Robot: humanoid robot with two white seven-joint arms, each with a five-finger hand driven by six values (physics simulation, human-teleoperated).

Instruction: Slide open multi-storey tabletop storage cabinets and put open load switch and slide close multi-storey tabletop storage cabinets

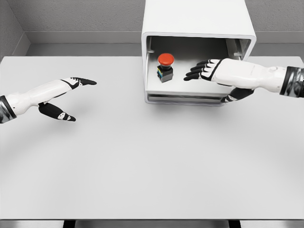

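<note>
A white storage cabinet [197, 19] stands at the back of the table, its drawer [183, 97] pulled out toward me. Inside the drawer sits the load switch [165, 67], a dark block with a red mushroom button on top. My right hand [202, 70] reaches into the drawer from the right, fingers spread and holding nothing, a short gap from the switch. Its thumb [236, 96] hangs over the drawer's front right corner. My left hand [71, 95] hovers over the table at the left, fingers extended, empty.
The white tabletop [152, 161] spreads in front of the cabinet. Grey walls [71, 19] close the back and left side.
</note>
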